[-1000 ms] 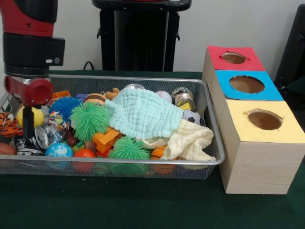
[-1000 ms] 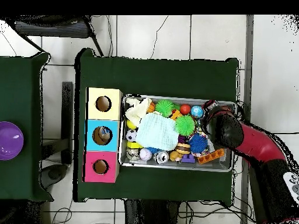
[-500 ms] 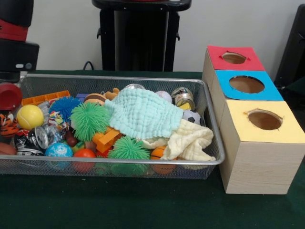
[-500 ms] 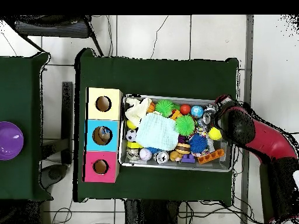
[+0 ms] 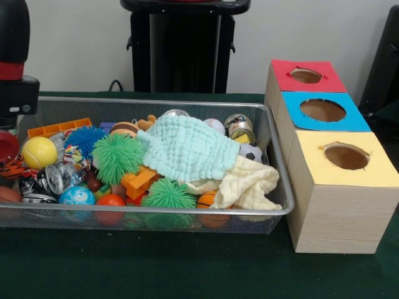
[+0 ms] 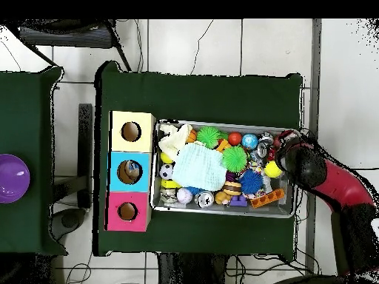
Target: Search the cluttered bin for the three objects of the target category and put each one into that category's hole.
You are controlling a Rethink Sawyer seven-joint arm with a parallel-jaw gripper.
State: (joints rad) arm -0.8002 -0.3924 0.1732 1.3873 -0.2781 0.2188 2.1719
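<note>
**Arm at the bin's end, grip not readable**

I see my end effector [image 5: 7, 146] only as a red rounded part at the left edge of the front frame, under the arm's black and red housing [image 5: 14, 56]; I cannot tell whether it is open or closed, or whether it has hold of anything. In the overhead frame the arm [image 6: 326, 181] comes in from the lower right and its head sits over the right end of the wire bin [image 6: 222, 209].

Just beside the end effector in the front frame lie a yellow ball [image 5: 38, 152], a tiger-striped toy [image 5: 11, 167] and a shiny can [image 5: 51, 179]. Further right I make out a blue spiky ball [image 5: 84, 138], a green spiky ball [image 5: 117, 157], a second green spiky ball [image 5: 167, 194] at the bin's lower rim, orange blocks [image 5: 140, 180], a blue patterned ball [image 5: 76, 196] and a red ball [image 5: 110, 200]. A mint cloth [image 5: 187, 148] covers the middle of the pile, and a pale yellow cloth [image 5: 249, 185] is bunched at the lower right corner, with a small football [image 5: 250, 152] and a tin [image 5: 239, 126] above it.

At the right of the front frame, right beside the bin, stands the wooden box with three holes: red panel [image 5: 307, 75] at the top, blue panel [image 5: 323, 111] in the middle, yellow panel [image 5: 346, 157] lowest. All rests on the green bench [image 5: 156, 268].
</note>
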